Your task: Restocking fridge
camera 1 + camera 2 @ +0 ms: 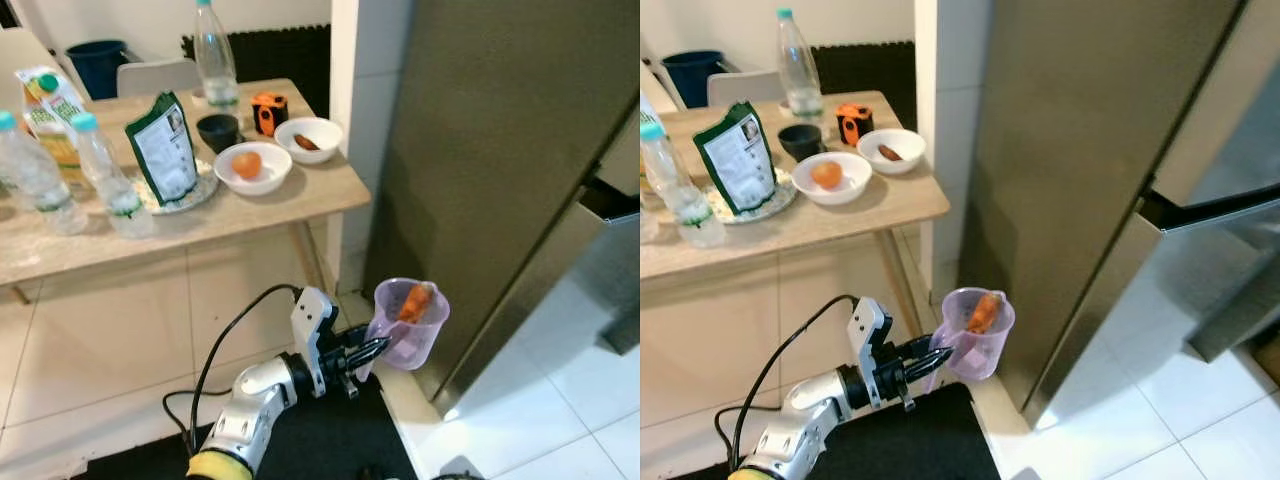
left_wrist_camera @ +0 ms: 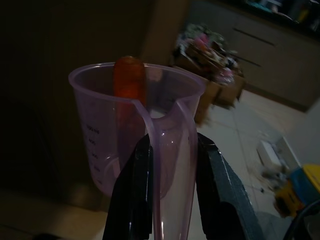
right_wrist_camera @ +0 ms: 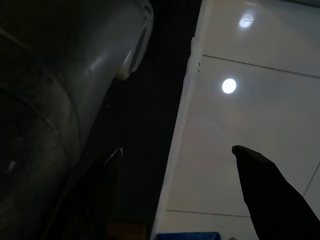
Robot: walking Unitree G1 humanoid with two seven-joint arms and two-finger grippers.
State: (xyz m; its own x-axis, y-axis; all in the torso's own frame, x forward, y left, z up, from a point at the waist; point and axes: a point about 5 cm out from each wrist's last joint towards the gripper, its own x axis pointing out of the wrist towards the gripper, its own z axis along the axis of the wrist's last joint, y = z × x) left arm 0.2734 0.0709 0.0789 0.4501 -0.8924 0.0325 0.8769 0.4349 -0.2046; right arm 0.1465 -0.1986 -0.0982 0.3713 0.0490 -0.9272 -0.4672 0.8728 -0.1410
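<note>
A translucent purple measuring cup (image 1: pixel 410 325) with an orange carrot (image 1: pixel 415 301) standing in it hangs low in front of the steel fridge (image 1: pixel 500 150). My left gripper (image 1: pixel 365 352) is shut on the cup's handle. In the left wrist view both black fingers (image 2: pixel 135 200) pinch that handle, and the carrot (image 2: pixel 129 80) leans against the far wall of the cup (image 2: pixel 100 130). The fridge doors are closed, with a dark handle slot (image 1: pixel 1210 205) between them. My right gripper (image 3: pixel 175 150) hangs idle over the floor, its fingers apart.
A wooden table (image 1: pixel 300 205) at the left holds several water bottles (image 1: pixel 110 180), a green pouch (image 1: pixel 165 148), a juice carton (image 1: pixel 50 105), a black cup (image 1: pixel 218 130) and two white bowls (image 1: pixel 252 167). A black mat (image 1: pixel 320 440) lies under me.
</note>
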